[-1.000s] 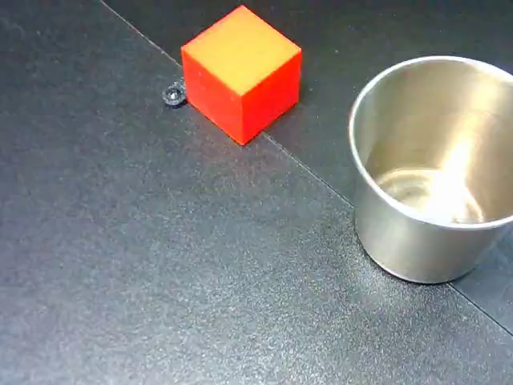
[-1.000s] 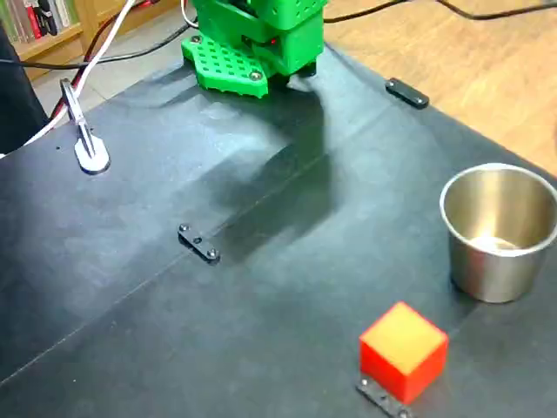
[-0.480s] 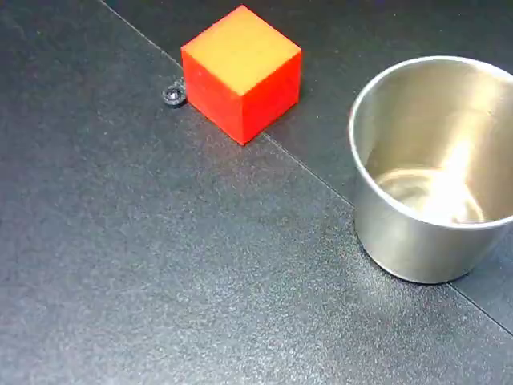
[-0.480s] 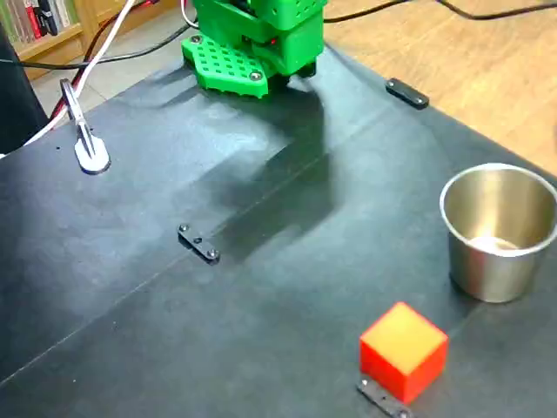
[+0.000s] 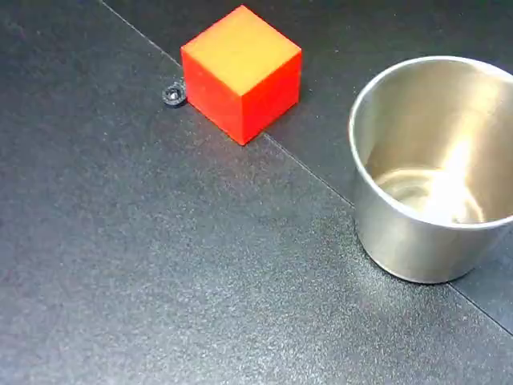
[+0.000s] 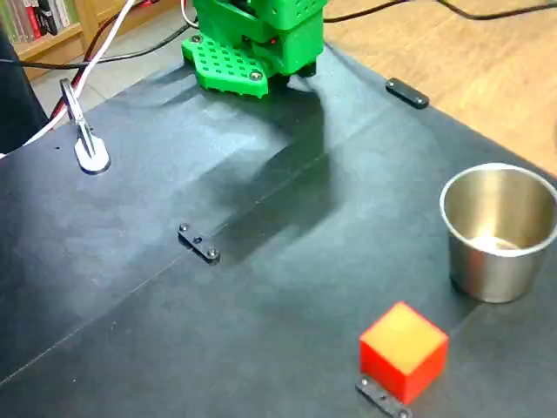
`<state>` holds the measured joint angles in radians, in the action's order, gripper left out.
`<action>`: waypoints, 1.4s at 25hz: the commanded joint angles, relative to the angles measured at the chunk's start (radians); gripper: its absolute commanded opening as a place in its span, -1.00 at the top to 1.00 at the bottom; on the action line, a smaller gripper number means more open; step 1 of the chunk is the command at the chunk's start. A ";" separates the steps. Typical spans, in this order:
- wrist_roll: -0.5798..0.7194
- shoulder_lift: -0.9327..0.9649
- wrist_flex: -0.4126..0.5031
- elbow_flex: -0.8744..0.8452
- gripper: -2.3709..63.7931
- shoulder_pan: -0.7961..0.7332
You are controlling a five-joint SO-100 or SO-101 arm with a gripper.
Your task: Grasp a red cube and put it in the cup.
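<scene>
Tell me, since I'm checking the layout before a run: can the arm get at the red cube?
Probably yes. Nothing stands on the black table between the green arm base and the bright red cube; the shiny steel cup sits apart, off to one side. The hand is out of view.

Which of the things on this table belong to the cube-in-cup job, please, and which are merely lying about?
Belong to the job:
red cube
cup

Lying about:
small black brackets
white clamp
cables
green arm base; its tool is out of view
</scene>
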<state>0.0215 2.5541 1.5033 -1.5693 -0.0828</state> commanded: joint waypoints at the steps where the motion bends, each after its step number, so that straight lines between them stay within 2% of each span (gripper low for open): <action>1: 0.008 0.003 0.002 -0.002 -0.03 0.006; 9: 0.008 -0.012 -0.012 0.021 -0.03 0.038; 14: 0.012 -0.089 -0.034 0.031 -0.03 0.354; 16: 0.014 -0.176 -0.100 0.034 -0.03 0.479; 18: 0.014 -0.281 -0.213 0.066 -0.03 0.560; 20: 0.012 -0.403 -0.331 0.129 -0.03 0.601; 22: 0.012 -0.529 -0.410 0.218 -0.03 0.607; 24: 0.012 -0.666 -0.437 0.328 -0.03 0.607; 29: 0.057 -1.009 -0.436 0.557 -0.03 0.592; 35: 0.192 -1.226 -0.434 0.649 -0.03 0.591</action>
<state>0.1687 1.3545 1.0799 -0.9710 0.5170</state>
